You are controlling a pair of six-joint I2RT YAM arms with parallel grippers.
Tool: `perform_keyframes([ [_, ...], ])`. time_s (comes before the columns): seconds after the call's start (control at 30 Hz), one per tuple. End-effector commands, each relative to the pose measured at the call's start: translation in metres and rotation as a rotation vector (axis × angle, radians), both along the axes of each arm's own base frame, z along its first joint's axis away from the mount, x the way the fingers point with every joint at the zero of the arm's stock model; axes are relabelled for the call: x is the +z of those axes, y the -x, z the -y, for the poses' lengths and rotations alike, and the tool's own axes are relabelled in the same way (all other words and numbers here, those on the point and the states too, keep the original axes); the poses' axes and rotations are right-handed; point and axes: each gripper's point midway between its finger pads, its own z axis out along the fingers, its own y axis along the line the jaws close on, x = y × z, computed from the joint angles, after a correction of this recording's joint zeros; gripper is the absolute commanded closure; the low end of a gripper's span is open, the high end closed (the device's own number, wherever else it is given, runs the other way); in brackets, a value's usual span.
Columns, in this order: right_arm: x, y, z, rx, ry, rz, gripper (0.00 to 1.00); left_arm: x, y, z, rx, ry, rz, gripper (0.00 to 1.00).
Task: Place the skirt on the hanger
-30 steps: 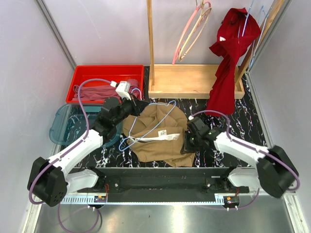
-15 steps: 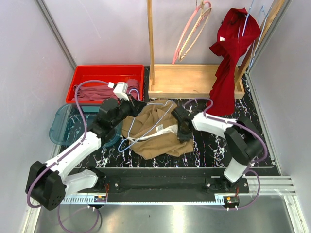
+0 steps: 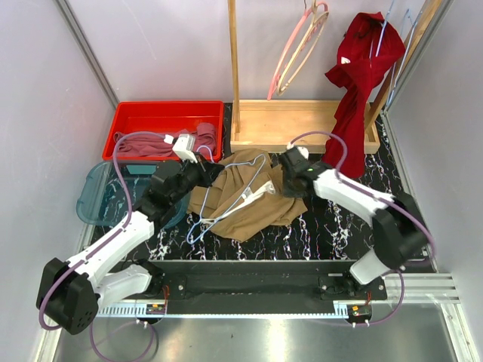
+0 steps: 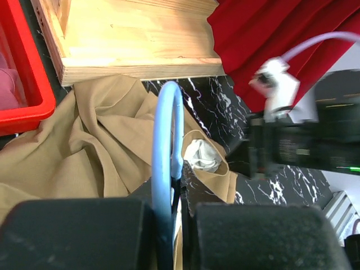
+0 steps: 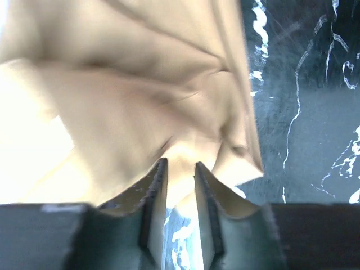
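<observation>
The tan skirt (image 3: 245, 207) lies bunched on the black marble table, just in front of the wooden rack base. A light-blue wire hanger (image 3: 226, 205) is held up over it. My left gripper (image 3: 209, 173) is shut on the hanger's wire at the skirt's left edge. In the left wrist view the blue wire (image 4: 167, 140) runs up from between the fingers (image 4: 179, 205) over the skirt (image 4: 101, 146). My right gripper (image 3: 289, 182) is opening at the skirt's right edge. In the right wrist view the cloth (image 5: 140, 84) lies free beyond the parted jaws (image 5: 180, 171).
A red bin (image 3: 124, 115) holding mauve-pink cloth (image 3: 155, 143) and a teal tray (image 3: 98, 197) stand at the left. The wooden rack base (image 3: 298, 124) and pole (image 3: 233, 68) are behind. A dark red garment (image 3: 355, 98) and a pink hanger (image 3: 296, 53) hang above.
My right gripper has swung from the skirt's near right side to its far right, pulling the cloth back and bunching it. The left gripper holds the hanger and has shifted slightly.
</observation>
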Motion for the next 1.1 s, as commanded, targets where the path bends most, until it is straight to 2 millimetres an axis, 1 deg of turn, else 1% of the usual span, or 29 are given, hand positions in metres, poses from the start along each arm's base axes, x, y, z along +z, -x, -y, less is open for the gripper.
perform_keyframes([
  [0.0,0.072,0.01,-0.019,0.212,-0.162,0.138,0.63,0.028,-0.005,-0.002,0.029,0.067,0.083,1.0],
  [0.03,0.082,0.014,-0.024,0.251,-0.192,0.154,0.62,0.029,-0.006,-0.002,0.028,0.068,0.084,1.0],
  [0.07,0.102,0.021,-0.034,0.322,-0.253,0.178,0.61,0.03,-0.006,-0.002,0.029,0.072,0.087,1.0],
  [0.1,0.111,0.025,-0.04,0.36,-0.281,0.191,0.62,0.03,-0.007,-0.002,0.031,0.074,0.088,1.0],
  [0.13,0.12,0.028,-0.045,0.399,-0.308,0.199,0.63,0.031,-0.006,-0.002,0.03,0.078,0.088,1.0],
  [0.17,0.133,0.032,-0.055,0.465,-0.348,0.21,0.66,0.031,-0.007,-0.001,0.033,0.08,0.087,1.0],
  [0.23,0.14,0.036,-0.067,0.538,-0.366,0.215,0.67,0.031,-0.007,-0.002,0.035,0.079,0.089,1.0],
  [0.27,0.137,0.032,-0.071,0.565,-0.34,0.202,0.67,0.033,-0.007,-0.002,0.038,0.084,0.089,1.0],
  [0.3,0.135,0.033,-0.077,0.591,-0.324,0.191,0.68,0.033,-0.007,-0.002,0.038,0.084,0.092,1.0],
  [0.33,0.123,0.026,-0.08,0.599,-0.277,0.16,0.68,0.034,-0.007,-0.002,0.038,0.086,0.092,1.0],
  [0.4,0.114,0.021,-0.084,0.612,-0.236,0.136,0.68,0.033,-0.008,-0.002,0.04,0.084,0.09,1.0],
  [0.43,0.106,0.014,-0.086,0.62,-0.199,0.135,0.68,0.033,-0.007,-0.002,0.039,0.083,0.09,1.0],
  [0.5,0.1,0.007,-0.089,0.634,-0.18,0.15,0.6,0.033,-0.007,-0.003,0.04,0.084,0.09,1.0],
  [0.53,0.098,0.0,-0.091,0.636,-0.159,0.16,0.59,0.032,-0.007,-0.003,0.038,0.08,0.089,1.0],
  [0.6,0.094,-0.007,-0.091,0.644,-0.131,0.161,0.59,0.031,-0.007,-0.003,0.038,0.079,0.086,1.0],
  [0.63,0.091,-0.014,-0.091,0.65,-0.099,0.162,0.59,0.031,-0.007,-0.002,0.036,0.078,0.087,1.0],
  [0.7,0.087,-0.019,-0.09,0.665,-0.066,0.146,0.6,0.031,-0.007,-0.002,0.036,0.077,0.085,1.0],
  [0.73,0.082,-0.023,-0.088,0.678,-0.022,0.132,0.61,0.031,-0.007,-0.003,0.036,0.077,0.085,1.0],
  [0.87,0.076,-0.035,-0.08,0.693,0.067,0.143,0.61,0.029,-0.006,-0.001,0.031,0.072,0.083,1.0],
  [0.97,0.066,-0.038,-0.074,0.717,0.126,0.105,0.61,0.028,-0.007,-0.001,0.03,0.069,0.08,1.0],
  [1.07,0.051,-0.032,-0.068,0.75,0.17,0.038,0.6,0.027,-0.007,-0.001,0.027,0.07,0.077,1.0],
])
